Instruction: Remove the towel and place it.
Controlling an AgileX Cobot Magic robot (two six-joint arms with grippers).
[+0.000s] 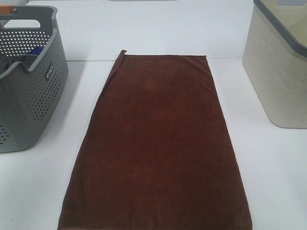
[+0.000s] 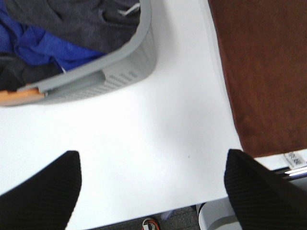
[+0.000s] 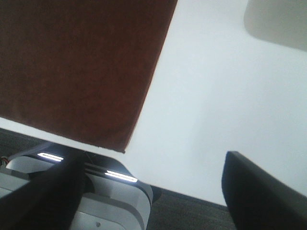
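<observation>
Exterior high view, towel [image 1: 156, 148] lying flat on white desk [image 1: 268, 182], grey basket [image 1: 29, 91] label unreadable, I'm holding both claws [image 2: 152, 191] [image 3: 148, 191] open, empty.

The towel [image 1: 158, 143], dark reddish-brown and velvety, lies spread flat lengthwise on the white table, one far corner folded up slightly.

I am seeing a grey perforated basket [image 1: 29, 81] sitting on the white table [image 1: 268, 167], blue [image 2: 43, 45] and dark clothes [image 2: 81, 19] lying inside, a beige bin [image 1: 278, 67] standing opposite.
</observation>
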